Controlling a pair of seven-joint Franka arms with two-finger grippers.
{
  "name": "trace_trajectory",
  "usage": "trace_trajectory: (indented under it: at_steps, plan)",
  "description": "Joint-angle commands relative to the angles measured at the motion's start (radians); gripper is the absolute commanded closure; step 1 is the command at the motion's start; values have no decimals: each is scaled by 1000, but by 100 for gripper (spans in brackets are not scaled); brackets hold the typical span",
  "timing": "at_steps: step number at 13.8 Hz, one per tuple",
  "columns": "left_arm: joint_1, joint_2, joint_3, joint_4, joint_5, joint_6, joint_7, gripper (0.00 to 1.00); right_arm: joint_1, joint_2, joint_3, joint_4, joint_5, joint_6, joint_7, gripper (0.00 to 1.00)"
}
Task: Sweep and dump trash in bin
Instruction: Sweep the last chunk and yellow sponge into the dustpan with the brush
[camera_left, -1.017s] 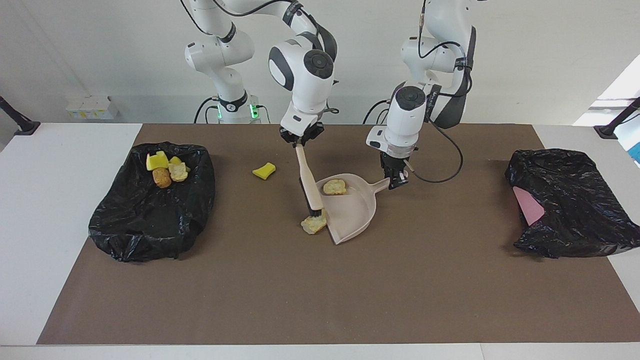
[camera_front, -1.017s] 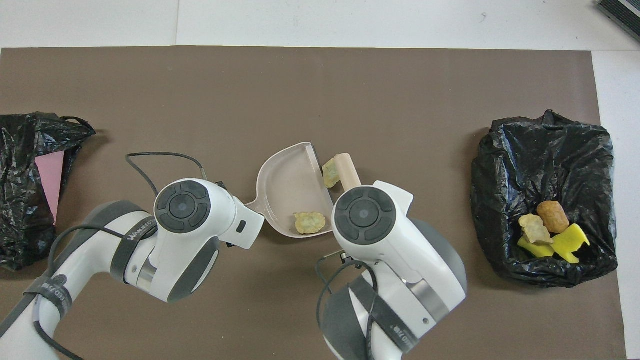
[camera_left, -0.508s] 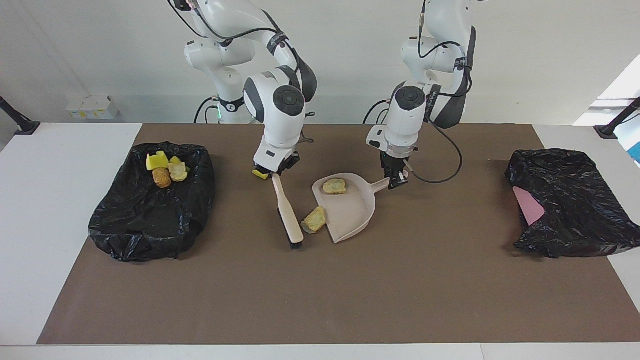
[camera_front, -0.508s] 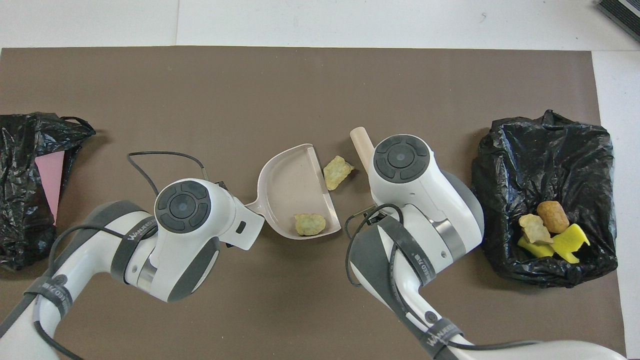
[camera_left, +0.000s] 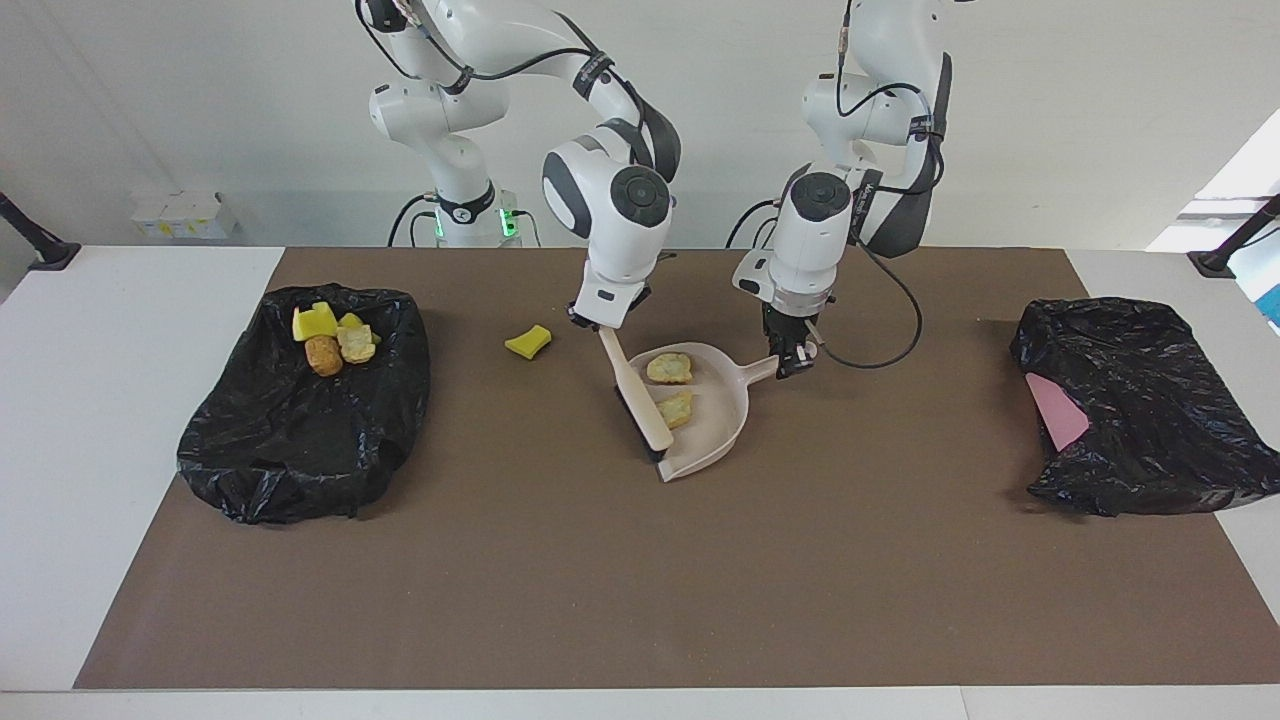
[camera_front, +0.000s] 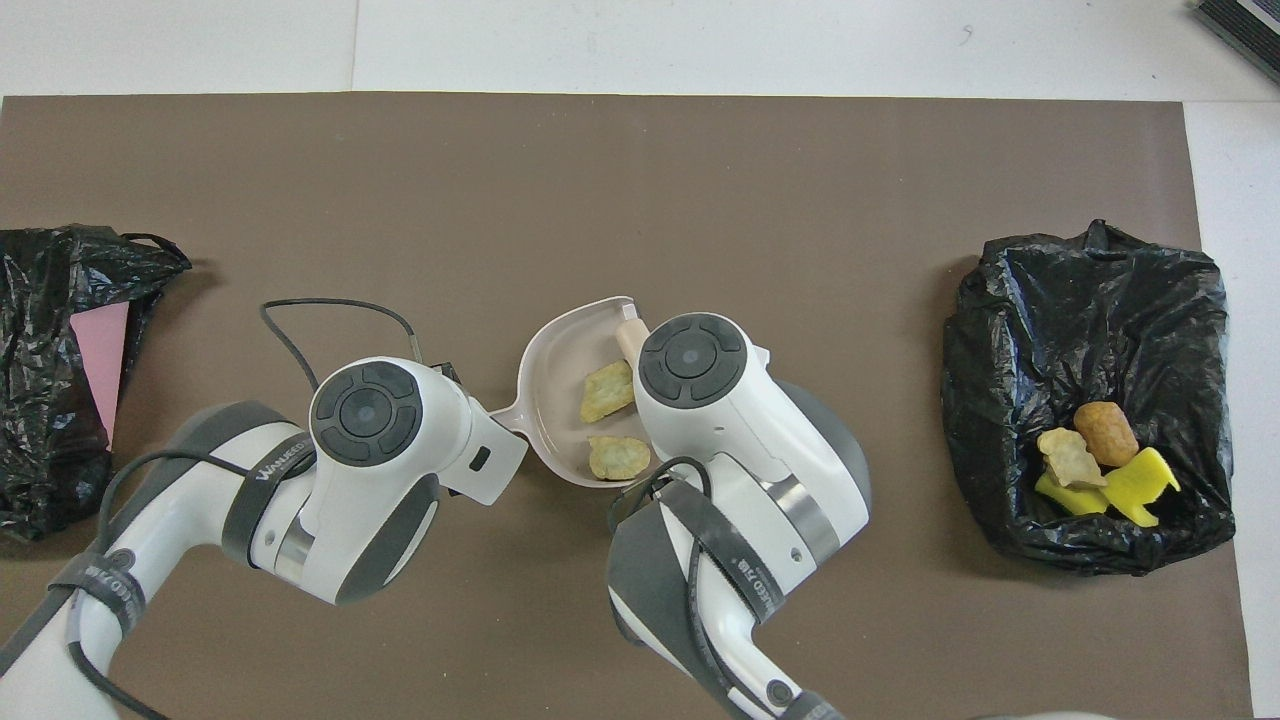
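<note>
Two tan bread-like trash lumps (camera_left: 668, 368) (camera_left: 678, 408) lie in the beige dustpan (camera_left: 715, 425), also seen from overhead as trash lumps (camera_front: 608, 389) (camera_front: 618, 457) in the dustpan (camera_front: 556, 368). My left gripper (camera_left: 793, 362) is shut on the dustpan's handle. My right gripper (camera_left: 600, 322) is shut on the beige brush (camera_left: 635, 395), whose bristle end rests at the dustpan's open edge. One yellow sponge piece (camera_left: 528, 341) lies on the mat beside the brush, toward the right arm's end. The black-bagged bin (camera_left: 300, 420) holds several trash pieces (camera_left: 330, 338).
A second black bag (camera_left: 1130, 400) with a pink sheet (camera_left: 1055, 412) showing lies at the left arm's end of the table. A brown mat (camera_left: 640, 580) covers the table. From overhead the right arm's wrist (camera_front: 695, 360) hides the yellow sponge piece.
The right gripper swung the brush out toward the right arm's end, then swept back, pushing the loose tan lump into the dustpan. The left gripper stayed on the handle.
</note>
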Motion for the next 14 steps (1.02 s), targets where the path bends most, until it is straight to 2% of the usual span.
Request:
trace_trajectory:
  at_steps: [1,3,6,10,14]
  plan:
    - [-13,-9,7,-15,13,8,87,100,-21,-46,2,1,36,-44,11,100]
    - [-13,-8,7,-15,13,10,120,100,-44,-84,-2,-2,37,-64,17,100]
    - [-26,-11,7,-15,13,3,180,100,-58,-143,-4,-26,36,-151,163,100]
    - [-76,-18,8,-15,12,-1,174,100,-98,-273,-9,-159,28,-200,297,100]
    - [-106,-26,8,-21,12,-21,134,100,-112,-406,-9,-372,16,-147,402,100]
